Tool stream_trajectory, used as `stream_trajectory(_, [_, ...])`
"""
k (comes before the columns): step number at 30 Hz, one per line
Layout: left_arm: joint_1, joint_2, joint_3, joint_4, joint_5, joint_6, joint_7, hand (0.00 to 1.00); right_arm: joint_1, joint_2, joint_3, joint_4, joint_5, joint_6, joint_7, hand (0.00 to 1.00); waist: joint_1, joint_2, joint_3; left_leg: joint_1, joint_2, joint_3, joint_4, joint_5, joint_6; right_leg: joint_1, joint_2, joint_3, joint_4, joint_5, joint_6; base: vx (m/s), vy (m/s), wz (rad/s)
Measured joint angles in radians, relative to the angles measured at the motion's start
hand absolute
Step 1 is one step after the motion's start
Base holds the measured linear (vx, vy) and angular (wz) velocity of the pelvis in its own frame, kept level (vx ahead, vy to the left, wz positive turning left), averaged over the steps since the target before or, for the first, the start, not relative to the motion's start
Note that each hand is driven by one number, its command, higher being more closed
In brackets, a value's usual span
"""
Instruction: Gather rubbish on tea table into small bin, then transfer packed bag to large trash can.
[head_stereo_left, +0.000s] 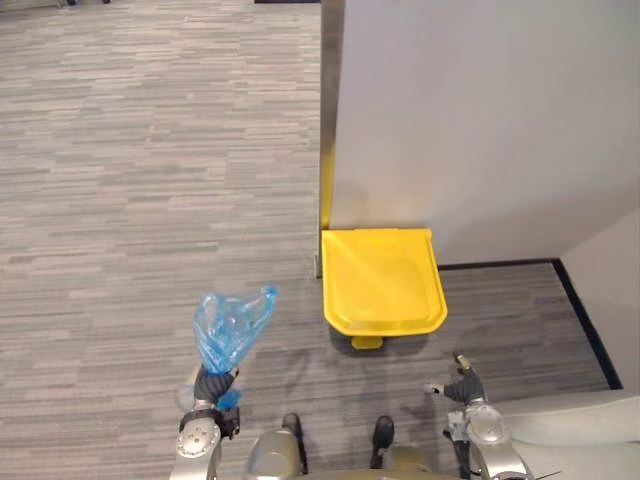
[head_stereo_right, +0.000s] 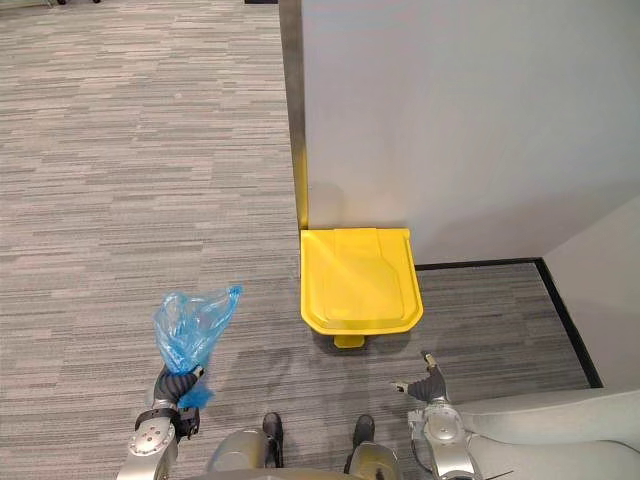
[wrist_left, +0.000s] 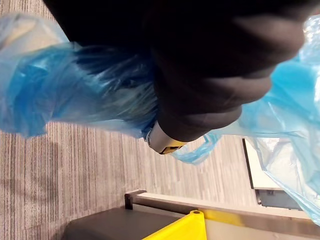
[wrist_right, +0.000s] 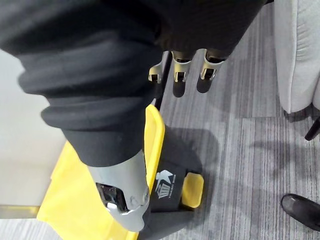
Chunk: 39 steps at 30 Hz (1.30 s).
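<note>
Left hand (head_stereo_left: 214, 386) clenched round the neck of the blue bag (head_stereo_left: 232, 325), which bunches above the fist for carrying. Can (wrist_right: 172, 156) just ahead against wall (head_stereo_left: 480, 120), yellow lid (head_stereo_left: 383, 280) down, pedal (head_stereo_left: 367, 342) facing robot. Right hand (head_stereo_left: 462, 385) loose-fingered and empty, probably kept free for the lid.

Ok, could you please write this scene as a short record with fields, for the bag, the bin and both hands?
blue bag: bunched at the neck, gripped by the left hand, held above the carpet
trash can: yellow lid closed, standing against the wall, yellow pedal in front
right hand: open, empty, near the can's front
task stage: bag not yet in the can
</note>
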Motion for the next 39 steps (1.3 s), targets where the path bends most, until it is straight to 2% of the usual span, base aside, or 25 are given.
stream_trajectory(1, [0.003, 0.002, 0.011, 0.000, 0.000, 0.000, 0.001, 1.00, -0.014, -0.003, 0.000, 0.009, 0.000, 0.002, 0.000, 0.00, -0.001, 0.001, 0.000, -0.010, 0.005, 0.004, 0.026, -0.020, 0.002, -0.018, -0.002, 0.005, 0.035, -0.019, 0.000, -0.01, 0.028, -0.31])
stream_trajectory(3, [0.021, 0.023, 0.032, -0.004, -0.001, 0.000, 0.002, 1.00, -0.026, -0.006, 0.000, 0.017, 0.000, 0.006, 0.000, 0.00, -0.003, -0.003, 0.002, -0.032, 0.011, 0.006, 0.139, -0.113, 0.015, -0.082, -0.027, 0.028, 0.229, -0.122, 0.012, 0.01, 0.052, -0.11])
stream_trajectory(5, [0.036, 0.030, 0.032, -0.004, -0.001, 0.001, 0.003, 1.00, -0.023, -0.011, 0.001, 0.019, 0.000, 0.009, 0.000, 0.00, -0.004, -0.003, 0.006, -0.017, 0.010, -0.002, 0.176, -0.153, 0.032, -0.114, -0.058, 0.023, 0.364, -0.146, 0.018, 0.08, 0.064, 0.06])
stream_trajectory(6, [0.044, 0.040, 0.029, -0.004, -0.002, 0.002, 0.004, 1.00, -0.025, -0.012, 0.004, 0.024, 0.000, 0.010, 0.000, 0.00, -0.007, 0.006, 0.018, 0.015, 0.011, -0.008, 0.184, -0.171, 0.046, -0.190, -0.072, 0.014, 0.538, -0.143, -0.013, 0.10, 0.078, 0.07])
stream_trajectory(7, [0.047, 0.046, 0.028, -0.003, -0.002, 0.004, 0.005, 1.00, -0.023, -0.011, 0.004, 0.025, 0.000, 0.010, 0.000, 0.00, -0.009, 0.017, 0.025, 0.027, 0.012, -0.014, 0.188, -0.179, 0.050, -0.199, -0.072, 0.005, 0.551, -0.162, -0.012, 0.12, 0.086, 0.13])
stream_trajectory(9, [0.038, 0.061, 0.021, 0.006, -0.003, 0.005, 0.022, 1.00, -0.030, -0.012, 0.003, 0.022, 0.000, 0.010, -0.001, 0.00, -0.007, 0.019, 0.036, 0.061, 0.030, -0.036, 0.226, -0.229, 0.053, -0.248, -0.067, -0.033, 0.484, -0.178, -0.012, 0.19, -0.002, 0.22])
stream_trajectory(10, [0.029, 0.069, 0.019, 0.017, -0.003, 0.005, 0.023, 1.00, -0.036, -0.014, 0.003, 0.021, 0.000, 0.010, -0.001, 0.00, -0.005, 0.022, 0.044, 0.076, 0.037, -0.039, 0.237, -0.246, 0.050, -0.273, -0.054, -0.033, 0.415, -0.161, 0.005, 0.27, -0.026, 0.19])
stream_trajectory(11, [0.018, 0.076, 0.010, 0.033, -0.003, 0.004, 0.022, 1.00, -0.040, -0.015, 0.003, 0.022, 0.000, 0.010, -0.001, 0.00, -0.007, 0.021, 0.048, 0.087, 0.037, -0.044, 0.241, -0.254, 0.049, -0.286, -0.045, -0.034, 0.328, -0.126, 0.020, 0.28, -0.042, 0.35])
stream_trajectory(12, [-0.006, 0.088, 0.001, 0.059, -0.003, 0.004, 0.023, 1.00, -0.048, -0.016, 0.004, 0.022, 0.000, 0.011, -0.001, 0.00, -0.022, 0.010, 0.062, 0.105, 0.028, -0.052, 0.250, -0.259, 0.040, -0.299, -0.050, -0.046, 0.215, -0.048, 0.047, 0.37, -0.094, 0.53])
stream_trajectory(13, [-0.026, 0.088, -0.001, 0.083, -0.003, 0.005, 0.025, 1.00, -0.049, -0.023, 0.004, 0.024, 0.000, 0.014, -0.002, 0.00, -0.031, 0.009, 0.069, 0.125, 0.026, -0.080, 0.259, -0.276, 0.015, -0.259, -0.044, -0.054, 0.209, -0.046, 0.051, 0.36, -0.118, 0.48])
stream_trajectory(14, [-0.034, 0.083, -0.001, 0.084, -0.003, 0.005, 0.026, 1.00, -0.053, -0.030, 0.003, 0.022, 0.000, 0.015, -0.002, 0.00, -0.030, 0.015, 0.072, 0.132, 0.030, -0.094, 0.260, -0.282, 0.003, -0.245, -0.026, -0.023, 0.188, -0.014, 0.039, 0.42, -0.173, 0.31])
stream_trajectory(15, [-0.056, 0.079, -0.017, 0.079, -0.003, 0.004, 0.026, 1.00, -0.060, -0.049, -0.006, -0.002, 0.001, 0.016, -0.002, 0.00, -0.029, 0.038, 0.093, 0.143, 0.043, -0.148, 0.244, -0.283, -0.007, -0.243, -0.006, 0.005, 0.236, -0.058, 0.077, 0.33, -0.123, 0.27])
stream_trajectory(16, [-0.073, 0.082, -0.023, 0.079, -0.003, 0.004, 0.024, 1.00, -0.057, -0.051, -0.021, -0.014, 0.002, 0.015, -0.003, 0.00, -0.036, 0.042, 0.101, 0.146, 0.028, -0.161, 0.237, -0.276, -0.019, -0.254, -0.004, 0.033, 0.283, -0.073, 0.092, 0.30, -0.108, 0.74])
stream_trajectory(17, [-0.092, 0.085, -0.027, 0.074, -0.002, 0.004, 0.023, 1.00, -0.032, -0.052, -0.050, -0.027, 0.004, 0.016, -0.002, 0.00, -0.050, 0.034, 0.107, 0.165, 0.002, -0.193, 0.230, -0.268, -0.032, -0.259, -0.012, 0.069, 0.370, -0.085, 0.074, 0.25, -0.091, 0.88])
stream_trajectory(18, [-0.086, 0.081, -0.029, 0.066, -0.003, 0.001, 0.025, 1.00, -0.010, -0.058, -0.077, -0.028, 0.013, 0.023, -0.002, 0.00, -0.052, 0.040, 0.111, 0.207, -0.007, -0.224, 0.232, -0.268, -0.032, -0.261, -0.025, 0.113, 0.476, -0.162, 0.023, 0.27, -0.114, 0.83])
stream_trajectory(19, [-0.088, 0.083, -0.030, 0.063, -0.002, 0.000, 0.027, 1.00, 0.003, -0.058, -0.082, -0.040, 0.018, 0.031, -0.004, 0.00, -0.056, 0.042, 0.110, 0.214, -0.002, -0.242, 0.241, -0.268, -0.032, -0.265, -0.016, 0.156, 0.522, -0.196, -0.002, 0.33, -0.173, 0.67])
stream_trajectory(20, [-0.097, 0.081, -0.031, 0.057, -0.002, -0.001, 0.034, 1.00, 0.043, -0.055, -0.113, -0.124, 0.031, 0.031, -0.028, 0.00, -0.059, 0.044, 0.105, 0.195, -0.003, -0.265, 0.267, -0.268, -0.032, -0.265, -0.018, 0.172, 0.554, -0.251, 0.011, 0.29, -0.178, 0.47])
stream_trajectory(21, [-0.111, 0.072, -0.029, 0.046, -0.003, -0.001, 0.043, 1.00, 0.041, -0.061, -0.132, -0.153, 0.038, 0.027, -0.030, 0.00, -0.054, 0.045, 0.106, 0.151, 0.008, -0.273, 0.311, -0.272, -0.038, -0.265, -0.019, 0.157, 0.524, -0.271, 0.027, 0.25, -0.171, 0.40])
stream_trajectory(23, [-0.131, 0.057, -0.037, 0.046, -0.003, 0.002, 0.040, 1.00, 0.014, -0.056, -0.150, -0.141, 0.045, 0.030, -0.027, 0.00, -0.063, 0.060, 0.114, 0.107, 0.038, -0.297, 0.339, -0.274, -0.045, -0.263, -0.003, 0.111, 0.505, -0.266, 0.029, 0.15, -0.112, 0.33])
stream_trajectory(26, [-0.133, 0.042, -0.038, 0.044, -0.003, 0.001, 0.039, 1.00, 0.010, -0.031, -0.151, -0.141, 0.061, 0.033, -0.022, 0.00, -0.062, 0.057, 0.112, 0.106, 0.062, -0.297, 0.330, -0.271, -0.050, -0.259, 0.014, 0.094, 0.495, -0.266, 0.027, 0.08, -0.110, 0.12])
stream_trajectory(29, [-0.132, 0.044, -0.035, 0.049, -0.003, 0.000, 0.040, 1.00, -0.002, -0.029, -0.143, -0.118, 0.069, 0.025, -0.022, 0.00, -0.069, 0.058, 0.107, 0.109, 0.060, -0.299, 0.282, -0.265, -0.061, -0.261, 0.010, 0.088, 0.469, -0.244, 0.022, -0.04, -0.037, 0.09])
stream_trajectory(33, [-0.122, 0.045, -0.030, 0.098, -0.003, 0.000, 0.040, 1.00, -0.033, -0.032, -0.102, -0.052, 0.067, 0.009, -0.022, 0.00, -0.079, 0.053, 0.062, 0.106, 0.049, -0.301, 0.203, -0.265, -0.061, -0.289, 0.009, 0.092, 0.434, -0.205, 0.028, -0.08, 0.009, 0.03])
stream_trajectory(39, [-0.083, 0.043, -0.029, 0.137, -0.003, 0.002, 0.039, 1.00, -0.038, -0.036, -0.069, -0.025, 0.042, 0.003, -0.023, 0.00, -0.083, 0.051, 0.023, 0.105, 0.041, -0.325, 0.162, -0.261, -0.070, -0.303, 0.000, 0.082, 0.423, -0.187, 0.023, -0.07, -0.020, 0.06])
